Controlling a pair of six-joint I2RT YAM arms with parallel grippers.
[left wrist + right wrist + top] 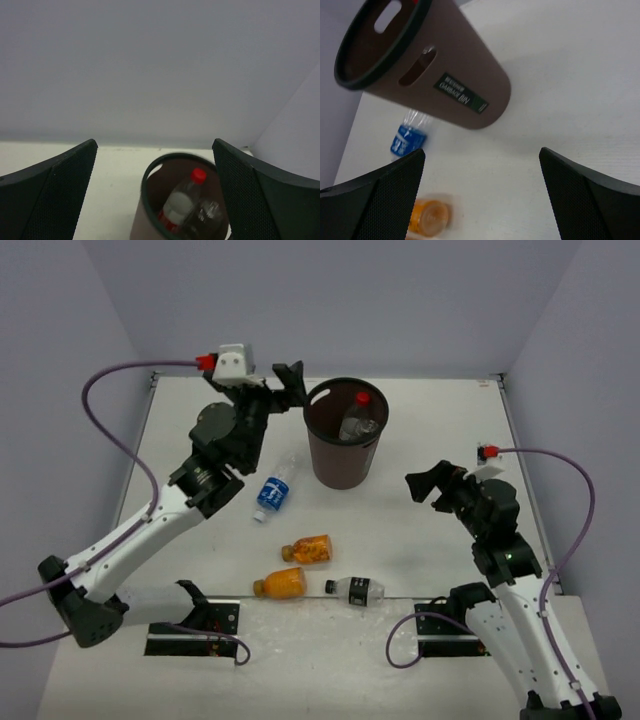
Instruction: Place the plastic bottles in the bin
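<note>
Bin [340, 468], two bottles [358, 422] inside, four outside

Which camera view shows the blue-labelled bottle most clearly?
The top external view: the blue-labelled bottle lies in full view, left of the bin. The right wrist view shows only part of it, the rest hidden by the bin. The left wrist view misses it.

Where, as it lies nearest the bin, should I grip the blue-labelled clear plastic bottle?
Likely across the labelled middle of the blue-labelled clear plastic bottle, from above: it lies on its side, diagonal, so close crosswise to its length.
</note>
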